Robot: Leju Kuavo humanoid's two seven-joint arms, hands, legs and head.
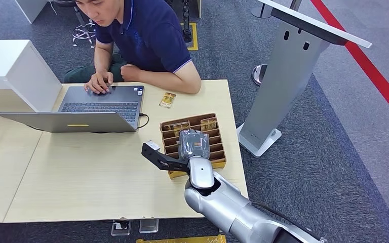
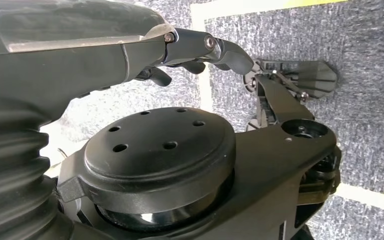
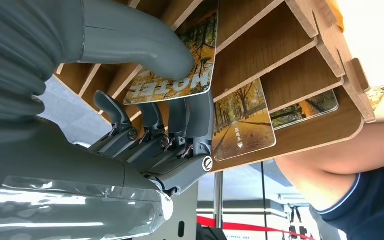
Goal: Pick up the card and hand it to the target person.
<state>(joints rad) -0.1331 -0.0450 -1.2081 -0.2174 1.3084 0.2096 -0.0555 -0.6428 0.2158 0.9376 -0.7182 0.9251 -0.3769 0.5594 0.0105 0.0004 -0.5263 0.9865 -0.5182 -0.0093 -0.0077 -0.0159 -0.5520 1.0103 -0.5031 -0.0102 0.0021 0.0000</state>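
Note:
A wooden card box (image 1: pixel 220 162) with several slots stands on the light wooden table (image 1: pixel 91 172), near its right edge. My right hand (image 1: pixel 193 144) hangs over the box, wrapped in clear plastic. In the right wrist view its thumb (image 3: pixel 145 45) presses a yellow autumn-scene card (image 3: pixel 180 82) marked HOTEL against the fingers (image 3: pixel 195 115); the card stands between the box's dividers. Two more cards (image 3: pixel 242 125) sit in farther slots. A person (image 1: pixel 142 35) in a dark blue shirt sits across the table. My left hand (image 2: pixel 130 55) hangs over the carpet, holding nothing.
An open grey laptop (image 1: pixel 96 109) lies before the person, whose hand rests on it. One loose card (image 1: pixel 167 99) lies on the table by the person's forearm. A white cabinet (image 1: pixel 15 71) stands at the left, a grey stand (image 1: pixel 283 76) at the right.

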